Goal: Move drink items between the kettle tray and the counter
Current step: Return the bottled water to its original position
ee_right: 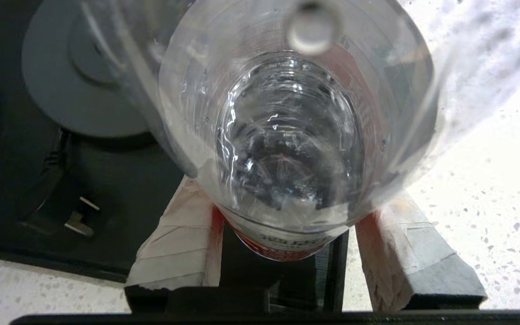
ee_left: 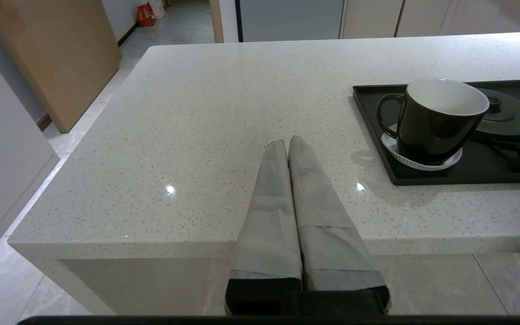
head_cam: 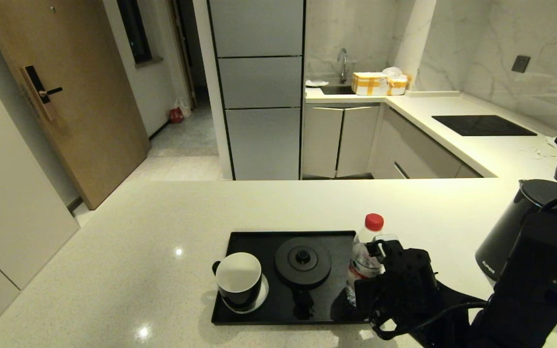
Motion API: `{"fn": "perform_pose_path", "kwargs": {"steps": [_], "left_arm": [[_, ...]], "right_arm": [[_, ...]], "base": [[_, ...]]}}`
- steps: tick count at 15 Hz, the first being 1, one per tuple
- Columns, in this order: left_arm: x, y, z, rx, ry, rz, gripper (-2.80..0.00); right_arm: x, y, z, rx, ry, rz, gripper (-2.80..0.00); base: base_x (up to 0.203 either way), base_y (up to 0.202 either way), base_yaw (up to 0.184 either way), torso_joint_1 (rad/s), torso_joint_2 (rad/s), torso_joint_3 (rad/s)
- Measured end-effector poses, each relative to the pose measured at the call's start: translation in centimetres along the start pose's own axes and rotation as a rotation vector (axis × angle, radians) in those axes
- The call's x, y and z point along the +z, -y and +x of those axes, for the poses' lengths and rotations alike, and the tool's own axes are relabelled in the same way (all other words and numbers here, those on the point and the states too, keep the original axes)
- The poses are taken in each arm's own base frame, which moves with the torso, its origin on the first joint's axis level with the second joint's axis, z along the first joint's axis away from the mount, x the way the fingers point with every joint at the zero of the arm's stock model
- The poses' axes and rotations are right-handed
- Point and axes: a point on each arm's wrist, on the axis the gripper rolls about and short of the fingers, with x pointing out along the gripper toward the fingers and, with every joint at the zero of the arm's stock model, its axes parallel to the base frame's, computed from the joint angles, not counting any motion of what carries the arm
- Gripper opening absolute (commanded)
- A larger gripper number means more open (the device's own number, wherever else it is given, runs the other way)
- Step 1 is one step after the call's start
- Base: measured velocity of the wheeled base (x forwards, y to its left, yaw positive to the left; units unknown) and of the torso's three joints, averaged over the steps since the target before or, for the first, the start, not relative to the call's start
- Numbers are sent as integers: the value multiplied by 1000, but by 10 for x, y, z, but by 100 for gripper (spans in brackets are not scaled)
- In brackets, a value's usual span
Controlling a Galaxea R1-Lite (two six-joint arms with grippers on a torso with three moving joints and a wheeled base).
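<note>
With the water bottle (head_cam: 366,251) clamped in my right gripper (head_cam: 379,263), it stands at the tray (head_cam: 259,316) edge.
My left gripper (ee_left: 287,146) rests clenched, empty, over the counter (head_cam: 138,251).

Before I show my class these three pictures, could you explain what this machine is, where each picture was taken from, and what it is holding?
It is a two-armed robot at a pale counter. One picture looks down from its head; the other two come from cameras on each wrist. The right gripper is clamped on a red-capped water bottle at the right edge of a black tray, seen lengthwise in the right wrist picture. The tray also carries a black mug on a white coaster and a round kettle base. The kettle stands on the counter, right. The left gripper waits shut at the counter's near edge.
</note>
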Motion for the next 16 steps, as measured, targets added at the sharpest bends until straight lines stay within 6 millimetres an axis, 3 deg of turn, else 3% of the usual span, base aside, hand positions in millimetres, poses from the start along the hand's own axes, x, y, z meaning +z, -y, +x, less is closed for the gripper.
{"fn": "perform_pose_path", "kwargs": {"steps": [2,3,12,16], "left_arm": [[0,0,0,0,-1,1,-280],[0,0,0,0,-1,0,-280],[0,0,0,0,0,1,-280],[0,0,0,0,0,0,-280]], "right_arm": [[1,1,1,-4,2,2,-280],[0,1,1,-5,0,2,0],[-2,3,-3,-2,3,-4,0],[5,7,-25,24,-6,-20,0]], "base": [[0,0,0,0,0,0],[0,0,0,0,0,0],[0,0,0,0,0,0],[0,0,0,0,0,0]]}}
